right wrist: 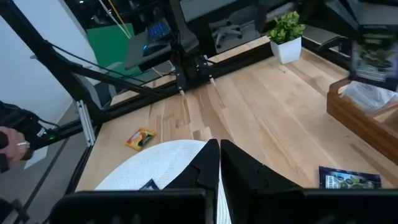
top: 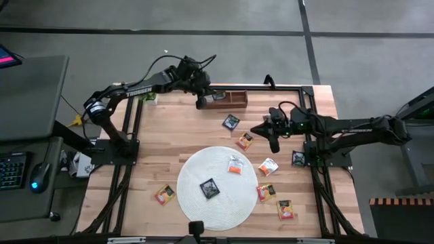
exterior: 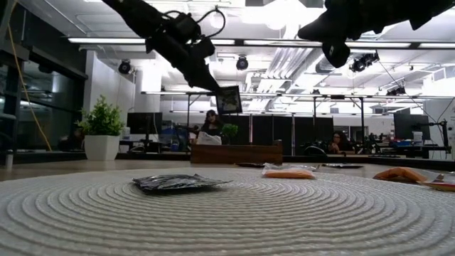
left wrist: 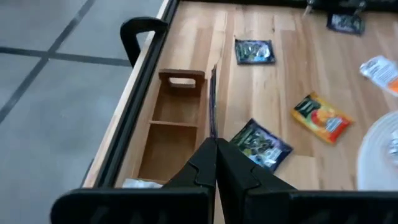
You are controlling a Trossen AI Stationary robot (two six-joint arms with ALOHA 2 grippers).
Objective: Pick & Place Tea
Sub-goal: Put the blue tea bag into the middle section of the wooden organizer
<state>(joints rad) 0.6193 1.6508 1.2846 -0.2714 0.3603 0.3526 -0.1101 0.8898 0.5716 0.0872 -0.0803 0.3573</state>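
My left gripper (top: 202,102) is at the table's far edge, over the brown wooden tray (top: 231,99), shut on a black tea sachet (exterior: 229,99). One tray compartment holds a white sachet (right wrist: 367,96). My right gripper (top: 274,144) hovers shut and empty right of centre, above a red-orange sachet (top: 245,141). A black sachet (top: 209,188) and a white-and-orange one (top: 235,165) lie flat on the round white mat (top: 196,169). Several more sachets lie flat on the wood around the mat. My left gripper pinches the black sachet between its two fingers (left wrist: 202,163) at its upper edge (left wrist: 214,134). The fingers slant down from the table's left. The sachet hangs below them, lifted clear, above the tray (left wrist: 174,124).
A black metal frame (top: 132,129) runs along the table's edges. A small potted plant (exterior: 103,135) stands at the far left corner. Other loose sachets include a black one (top: 231,122) near the tray and red-orange ones (top: 164,195) (top: 285,209) near the front edge. People sit in the room beyond.
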